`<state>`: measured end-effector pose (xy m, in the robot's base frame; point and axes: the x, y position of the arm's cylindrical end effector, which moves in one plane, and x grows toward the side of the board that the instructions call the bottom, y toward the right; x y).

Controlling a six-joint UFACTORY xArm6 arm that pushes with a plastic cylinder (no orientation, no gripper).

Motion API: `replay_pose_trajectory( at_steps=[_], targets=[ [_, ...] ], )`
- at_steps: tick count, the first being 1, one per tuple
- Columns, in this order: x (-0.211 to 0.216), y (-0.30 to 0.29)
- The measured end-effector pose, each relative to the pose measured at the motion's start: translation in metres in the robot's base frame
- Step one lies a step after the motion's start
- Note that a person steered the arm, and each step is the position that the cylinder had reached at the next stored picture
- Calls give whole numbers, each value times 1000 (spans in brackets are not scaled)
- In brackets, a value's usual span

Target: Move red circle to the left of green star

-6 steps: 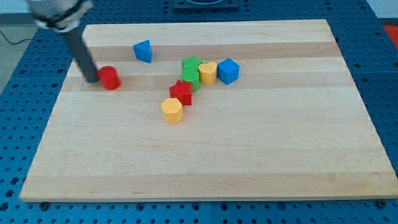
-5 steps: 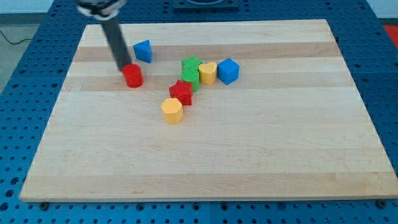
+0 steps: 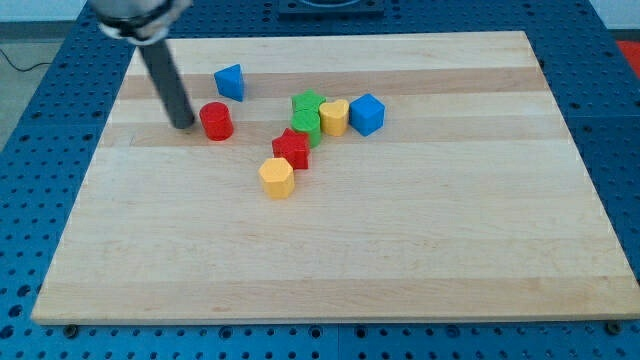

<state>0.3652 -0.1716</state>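
Observation:
The red circle block [image 3: 216, 121] lies on the wooden board at the view's upper left of centre. My tip [image 3: 185, 125] stands just to its left, a small gap apart. The green star [image 3: 308, 103] sits to the right of the red circle, at the top of a cluster, with another green block [image 3: 306, 126] right below it. The red circle is well apart from the green star, to its left and slightly lower.
A blue block [image 3: 230, 82] lies above the red circle. A yellow block [image 3: 334, 117] and a blue cube [image 3: 367, 114] touch the cluster's right side. A red star [image 3: 291, 148] and a yellow hexagon block [image 3: 277, 177] lie below it. The wooden board [image 3: 330, 250] sits on a blue perforated table.
The red circle has moved right, from near the board's left edge towards the cluster. My tip moved right with it, then came back to its left side.

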Motion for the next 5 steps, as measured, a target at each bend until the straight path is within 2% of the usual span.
replay_pose_trajectory(
  at_steps=[1,3,4,5],
  targets=[
    [0,26],
    [48,18],
    [51,34],
    [22,56]
  ],
)
